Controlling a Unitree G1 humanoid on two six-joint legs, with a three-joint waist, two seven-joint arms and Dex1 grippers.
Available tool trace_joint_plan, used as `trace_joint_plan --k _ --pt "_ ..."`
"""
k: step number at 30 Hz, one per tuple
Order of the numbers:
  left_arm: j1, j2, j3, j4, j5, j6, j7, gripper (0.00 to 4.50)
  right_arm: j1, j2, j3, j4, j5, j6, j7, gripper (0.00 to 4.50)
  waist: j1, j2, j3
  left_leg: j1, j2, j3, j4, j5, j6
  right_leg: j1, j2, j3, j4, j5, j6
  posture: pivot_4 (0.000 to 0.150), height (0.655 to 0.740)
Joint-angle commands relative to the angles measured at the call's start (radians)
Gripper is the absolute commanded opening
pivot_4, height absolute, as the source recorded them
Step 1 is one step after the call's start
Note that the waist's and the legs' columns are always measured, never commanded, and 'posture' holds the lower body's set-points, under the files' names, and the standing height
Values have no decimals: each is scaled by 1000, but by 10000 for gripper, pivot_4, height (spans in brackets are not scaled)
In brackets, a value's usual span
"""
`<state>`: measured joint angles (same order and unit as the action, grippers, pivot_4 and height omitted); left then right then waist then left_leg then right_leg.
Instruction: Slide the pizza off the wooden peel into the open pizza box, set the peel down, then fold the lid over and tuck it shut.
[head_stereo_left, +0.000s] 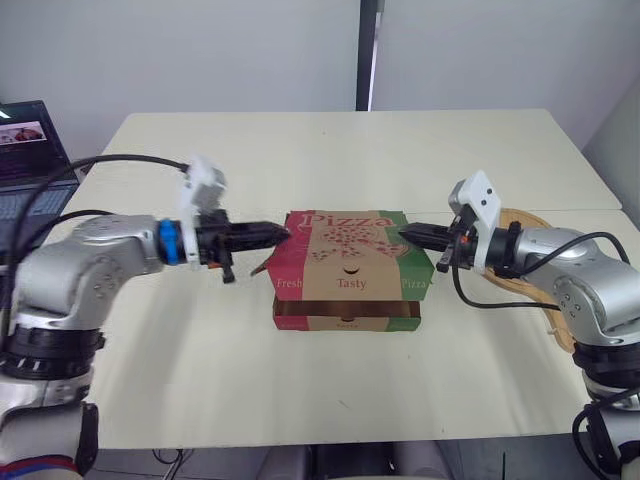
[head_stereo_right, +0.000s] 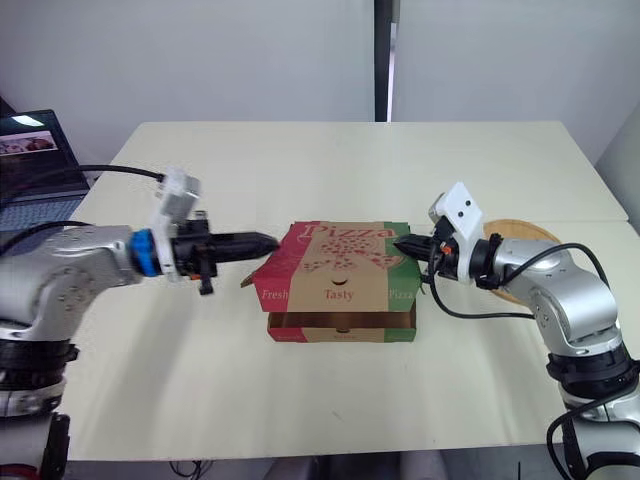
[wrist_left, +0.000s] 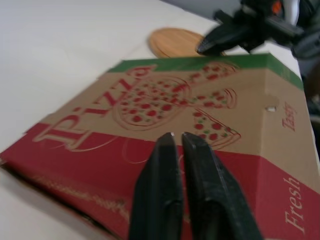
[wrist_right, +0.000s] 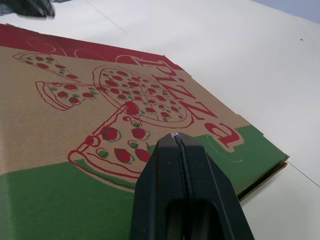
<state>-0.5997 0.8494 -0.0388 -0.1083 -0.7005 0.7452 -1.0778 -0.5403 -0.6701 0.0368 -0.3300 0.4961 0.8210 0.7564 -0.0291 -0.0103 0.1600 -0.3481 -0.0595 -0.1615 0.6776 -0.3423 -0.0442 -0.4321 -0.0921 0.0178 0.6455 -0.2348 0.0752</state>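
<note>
Lid (head_stereo_left: 345, 243) looked light, springy card. You had left fingers (head_stereo_left: 262, 235) and right fingers (head_stereo_left: 420, 235) closed, empty, at its side edges.

Silver arms (head_stereo_left: 100, 262), black cables (head_stereo_left: 120, 158), white wrist mounts (head_stereo_left: 478, 200), black fingers (wrist_left: 160, 190)

1. Surface (head_stereo_left: 330, 150): pale cream, rectangular, matte top. It spans most of the head views.
2. Seam (head_stereo_right: 560, 222): a thin straight line running across the right part of the surface to its right edge.
3. Laptop (head_stereo_left: 28, 160): open, standing off the far-left corner of the surface. The screen is lit and faces the robot, with a small picture at its top. The dark keyboard deck lies in front of it.
4. Wall (head_stereo_left: 200, 50): plain light grey, behind the far edge of the surface.
5. Vertical strip (head_stereo_left: 369, 55): dark and narrow, upright against the wall behind the middle of the far edge.
</note>
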Motion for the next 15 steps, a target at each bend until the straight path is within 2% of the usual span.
trace_joint_plan --k 1,5,9,15 --pt "-53 -32 -45 34 75 -78 -48 295 -1 -12 -46 -30 -16 -60 -11 0 0 0 0 0 0 0 0 0 0 0 0 0 0 0 0 1500 7400" --pt "-80 -48 -84 83 139 -125 -95 295 76 -112 -118 -17 -49 -125 33 0 1 0 0 0 0 0 0 0 0 0 0 0 0 0 0 1500 7400" --pt "-119 -68 -111 128 199 -181 -136 295 198 -215 -120 -8 -96 -209 103 0 5 -1 1 -1 -1 0 1 0 0 1 0 -1 -1 0 0 1500 7400" --pt "-165 -105 -130 167 244 -205 -183 295 238 -178 -71 -32 -77 -211 124 0 -6 -1 1 0 0 1 1 0 0 1 0 0 0 0 0 1500 7400"
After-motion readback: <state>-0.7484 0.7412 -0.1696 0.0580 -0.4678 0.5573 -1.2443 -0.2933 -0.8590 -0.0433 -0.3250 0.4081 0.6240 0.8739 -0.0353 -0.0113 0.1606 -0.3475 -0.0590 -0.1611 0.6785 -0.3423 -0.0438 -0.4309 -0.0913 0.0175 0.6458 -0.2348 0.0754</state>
